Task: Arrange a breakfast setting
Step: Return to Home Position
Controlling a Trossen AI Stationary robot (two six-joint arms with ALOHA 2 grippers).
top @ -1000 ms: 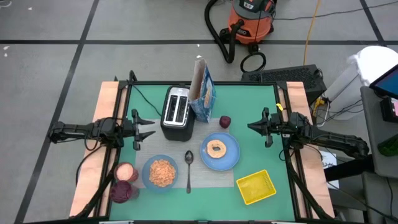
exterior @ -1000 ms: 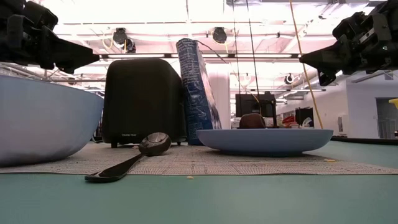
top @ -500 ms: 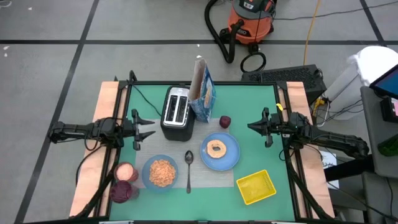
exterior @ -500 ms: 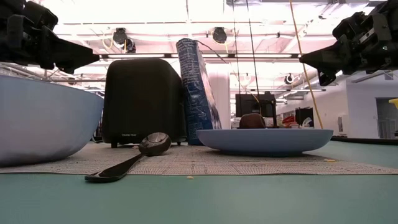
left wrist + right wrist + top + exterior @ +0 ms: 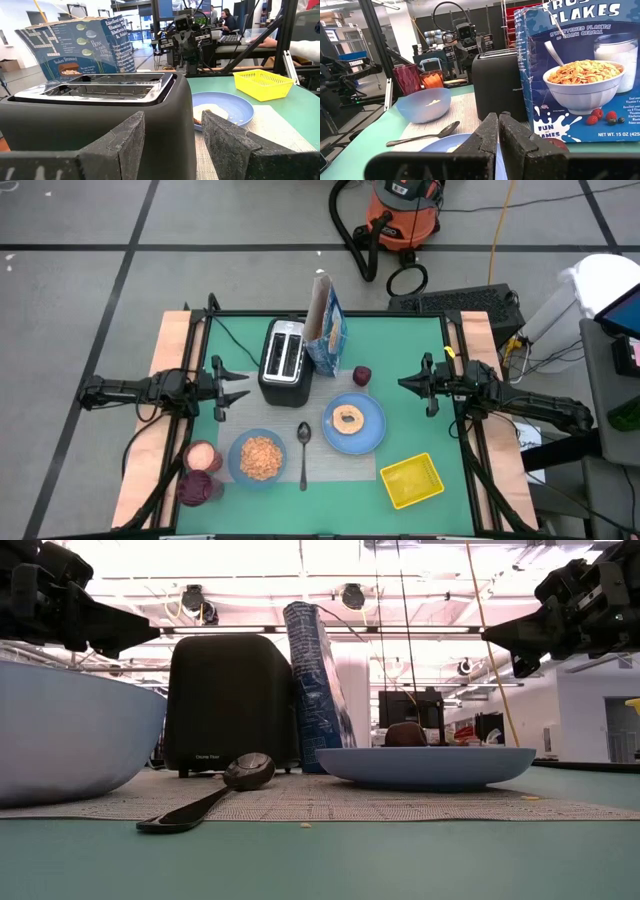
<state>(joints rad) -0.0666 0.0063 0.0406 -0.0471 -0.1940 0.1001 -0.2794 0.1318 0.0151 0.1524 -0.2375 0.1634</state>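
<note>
On the grey mat [image 5: 320, 463] lie a light-blue bowl [image 5: 260, 457] of cereal, a metal spoon [image 5: 304, 451] and a light-blue plate [image 5: 354, 423] with a browned bagel [image 5: 348, 418] on it. A dark red fruit [image 5: 361, 375] rests on the table behind the plate. The blue cereal box [image 5: 326, 325] stands upright at the far side. My left gripper [image 5: 240, 384] is open and empty at the table's left, raised above it. My right gripper [image 5: 405, 384] is shut and empty at the right, raised too.
A black-and-silver toaster [image 5: 283, 361] stands left of the cereal box. A yellow square tray [image 5: 411, 480] sits near the front right. Two cups, one pink [image 5: 201, 455] and one dark red [image 5: 197, 487], stand at the front left corner.
</note>
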